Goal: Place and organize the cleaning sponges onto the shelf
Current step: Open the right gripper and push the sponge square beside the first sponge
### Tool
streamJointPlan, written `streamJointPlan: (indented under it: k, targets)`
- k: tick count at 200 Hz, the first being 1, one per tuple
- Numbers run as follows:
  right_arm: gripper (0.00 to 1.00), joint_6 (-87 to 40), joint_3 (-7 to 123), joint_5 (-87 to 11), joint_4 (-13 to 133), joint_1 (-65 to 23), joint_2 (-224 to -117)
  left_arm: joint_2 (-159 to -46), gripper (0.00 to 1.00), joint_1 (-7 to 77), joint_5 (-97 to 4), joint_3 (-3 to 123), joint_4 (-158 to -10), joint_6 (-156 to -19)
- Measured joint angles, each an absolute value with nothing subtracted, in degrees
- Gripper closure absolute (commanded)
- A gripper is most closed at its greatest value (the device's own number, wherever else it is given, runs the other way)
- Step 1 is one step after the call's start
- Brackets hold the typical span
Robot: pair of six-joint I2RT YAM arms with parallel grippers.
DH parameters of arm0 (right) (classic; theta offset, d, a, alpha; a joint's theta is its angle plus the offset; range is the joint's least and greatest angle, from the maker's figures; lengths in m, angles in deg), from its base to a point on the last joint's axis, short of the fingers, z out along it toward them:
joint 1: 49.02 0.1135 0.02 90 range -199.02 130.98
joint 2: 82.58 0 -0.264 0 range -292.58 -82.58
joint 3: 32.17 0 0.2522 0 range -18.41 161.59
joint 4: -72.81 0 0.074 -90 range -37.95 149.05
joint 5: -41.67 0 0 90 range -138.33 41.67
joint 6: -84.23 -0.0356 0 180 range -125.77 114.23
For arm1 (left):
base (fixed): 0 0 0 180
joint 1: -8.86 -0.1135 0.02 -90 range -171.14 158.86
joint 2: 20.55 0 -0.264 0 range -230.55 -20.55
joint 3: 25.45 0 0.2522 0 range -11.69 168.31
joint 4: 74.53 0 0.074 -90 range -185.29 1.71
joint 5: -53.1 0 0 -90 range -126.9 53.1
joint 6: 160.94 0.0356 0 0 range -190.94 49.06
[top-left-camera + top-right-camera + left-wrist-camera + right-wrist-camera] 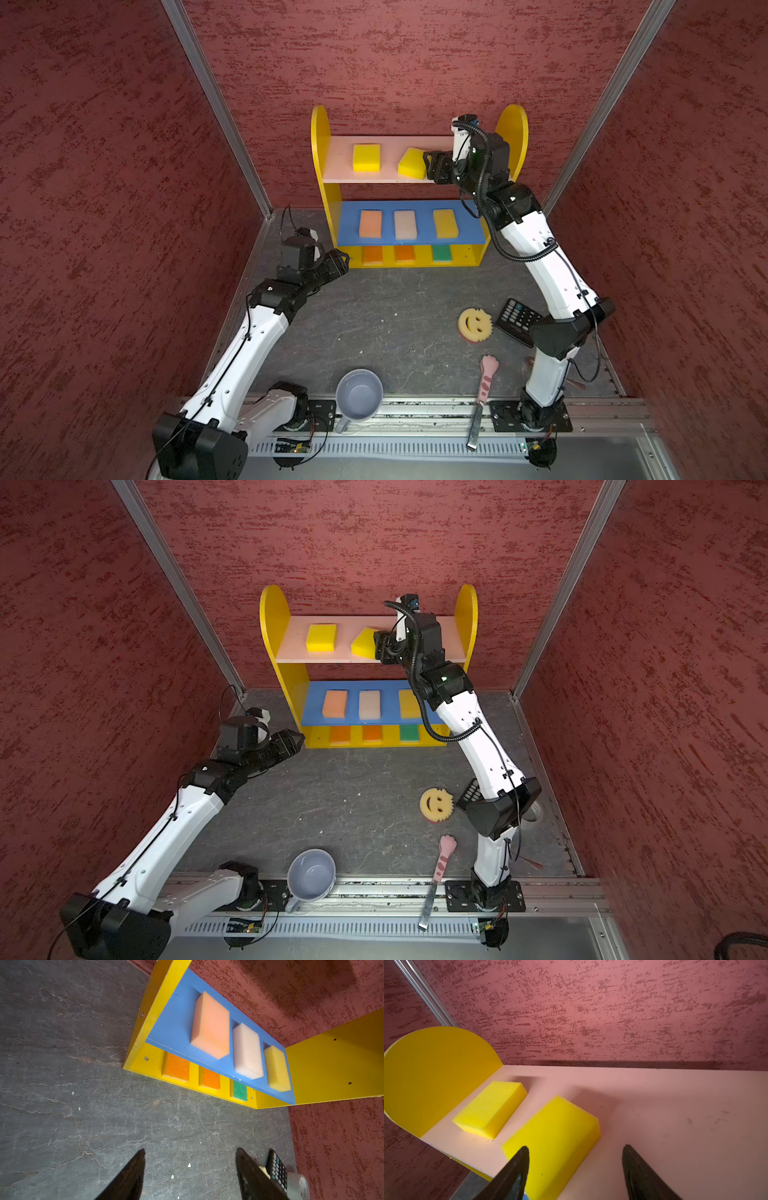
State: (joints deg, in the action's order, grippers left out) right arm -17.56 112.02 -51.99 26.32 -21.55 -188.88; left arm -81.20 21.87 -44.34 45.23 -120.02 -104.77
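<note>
**Near edge of table** (374,324)
- Grey-blue mug (359,394), mouth up.
- Pink cat-paw tool (487,376), blade towards the rail.

**Mid table, right**
- Round smiley sponge (475,322), face up, just beside a black calculator (517,318).
- Tape roll (298,1184) beyond the calculator: plain in the left wrist view, mostly hidden under the right arm in both top views.

**Left arm** (257,328)
- Stretched low and forward, with the left jaws near the bottom left corner of the shelf (320,137).
- The jaws are spread wide and empty over bare table.

**Shelf, yellow bottom board**
- Two orange sponges (372,254) (404,253) and a green sponge (441,253).

**Blue middle board**
- Peach sponge (370,223), pale pink sponge (405,224) and yellow sponge (445,223).

**Pink top board**
- Bright yellow sponge (366,157), lying square.
- Second bright yellow sponge (411,164), askew.

**Right arm** (557,270)
- Raised, with the elbow high and the wrist bent over the top board.
- Both top views hide the right jaws' gap behind the wrist.
- The right wrist view shows the jaws wide. The askew sponge (556,1136) rests on the board, with one finger in front of it and the other clear of it.
- Whether the finger touches the sponge cannot be told.
</note>
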Motion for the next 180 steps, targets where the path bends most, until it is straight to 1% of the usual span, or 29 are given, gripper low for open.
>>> streamJointPlan:
  k: [41,86,104,145,171,180]
  targets:
    - [0.36,-19.1,111.3,-49.3,26.3,-21.6,-188.4,-81.2,0.31,21.9,-44.3,45.2,-120.1,-104.8]
    - [0.36,-20.2,106.6,-46.8,26.1,-21.5,-187.7,-81.2,0.31,21.9,-44.3,45.2,-120.1,-104.8]
    - [0.41,-20.4,106.0,-46.4,25.9,-21.5,-187.7,-81.2,0.31,21.9,-44.3,45.2,-120.0,-104.8]
    - [0.56,-20.1,106.5,-45.9,25.7,-21.5,-187.7,-81.2,0.31,21.9,-44.3,45.2,-120.0,-104.8]
    - [0.64,-19.4,109.8,-45.9,24.5,-21.5,-188.8,-81.2,0.31,21.9,-44.3,45.2,-120.0,-104.8]
    - [0.65,-19.0,111.2,-45.9,24.1,-21.5,-189.5,-81.2,0.31,21.9,-44.3,45.2,-120.0,-104.8]
